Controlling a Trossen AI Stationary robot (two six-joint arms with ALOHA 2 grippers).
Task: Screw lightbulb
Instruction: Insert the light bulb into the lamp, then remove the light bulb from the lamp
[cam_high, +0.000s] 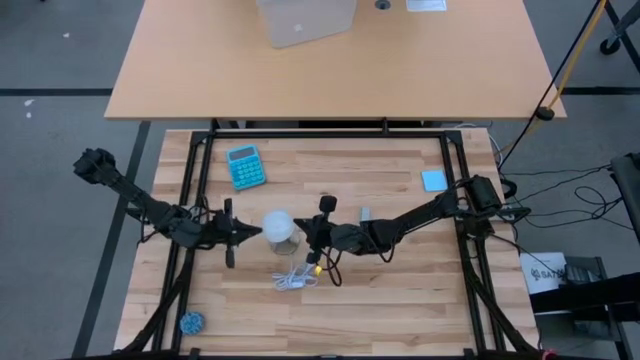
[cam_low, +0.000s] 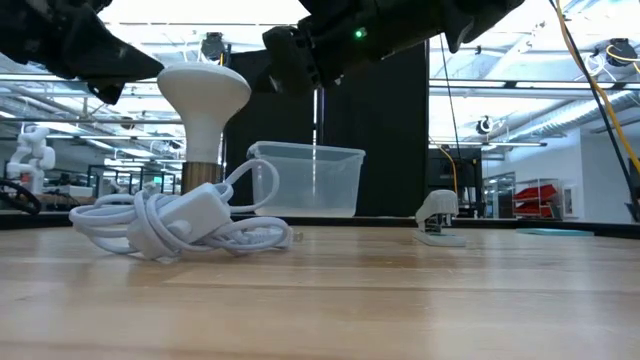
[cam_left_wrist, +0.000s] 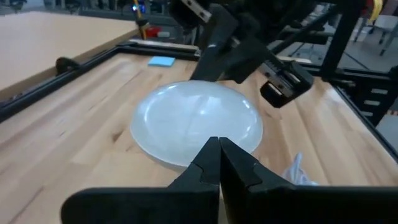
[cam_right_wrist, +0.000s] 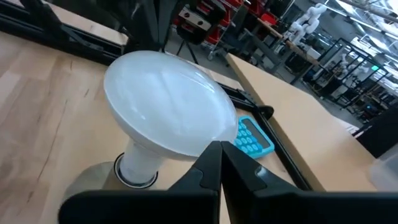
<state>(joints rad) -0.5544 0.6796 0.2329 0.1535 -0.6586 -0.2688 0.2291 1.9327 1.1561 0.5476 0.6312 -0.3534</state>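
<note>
The white lightbulb (cam_high: 279, 226) stands upright, dome up, with its neck in the round socket (cam_right_wrist: 93, 186) on the wooden table; it also shows in the low view (cam_low: 203, 95). My left gripper (cam_high: 252, 232) is shut just left of the dome (cam_left_wrist: 196, 121), at about dome height. My right gripper (cam_high: 308, 240) is shut just right of the dome (cam_right_wrist: 165, 118). In the low view a gap shows between only the right arm and the bulb.
The socket's white cord (cam_high: 292, 279) lies coiled on the near side of the bulb. A blue calculator (cam_high: 245, 166) lies at the far left, a small grey bar (cam_high: 365, 215) and a blue note (cam_high: 433, 180) to the right, and a blue object (cam_high: 190, 322) at the near left.
</note>
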